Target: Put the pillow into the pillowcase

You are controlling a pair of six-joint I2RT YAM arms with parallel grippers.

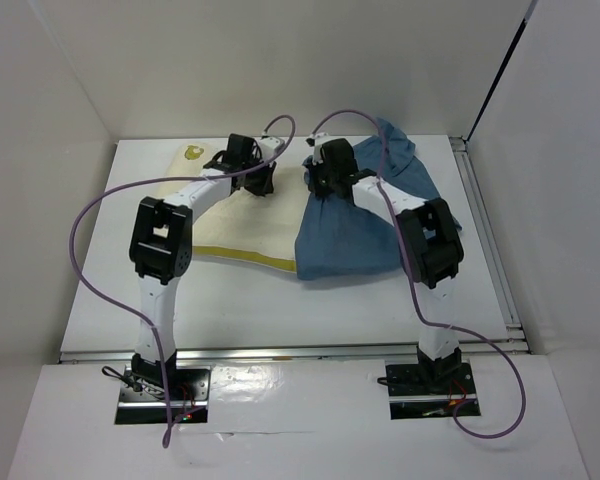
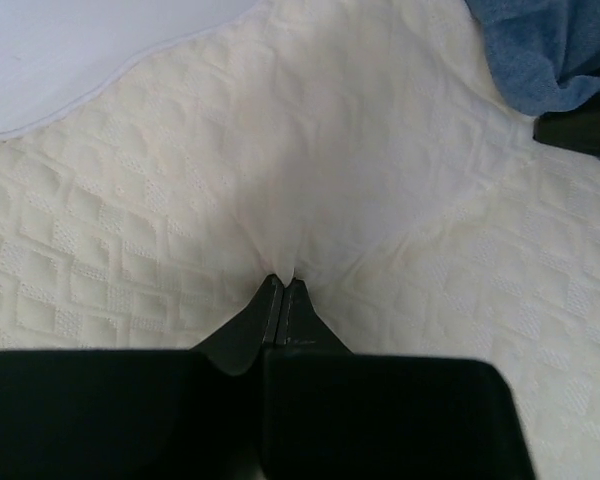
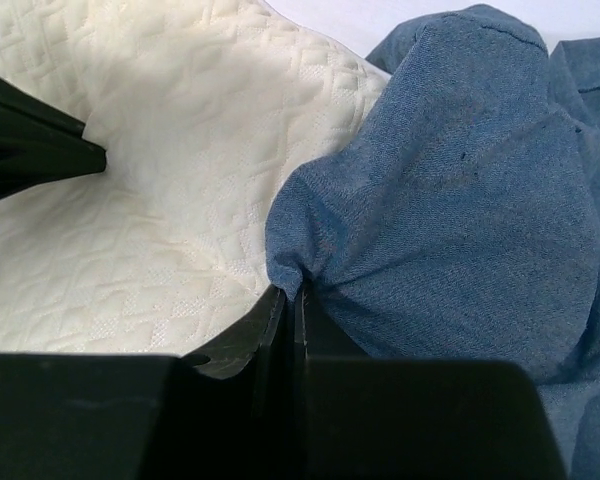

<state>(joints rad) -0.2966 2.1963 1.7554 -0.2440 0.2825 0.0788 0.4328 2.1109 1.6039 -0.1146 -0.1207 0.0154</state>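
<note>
On the table, the pillow is lying flat with its right end inside the pillowcase, the rest outside it. Farther back, the left gripper is pinching pillow fabric tight, and the right gripper is clamping a pillowcase fold.

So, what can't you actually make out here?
Top view: the pillowcase mouth; bunched folds and the right arm hide it.
Top view: fingertips of the left hand and right hand, under the left arm and right arm.
Left wrist view: pillow edges, cut off by the frame.
Right wrist view: how many cloth layers the right hand pinches, hidden between its fingers.
</note>
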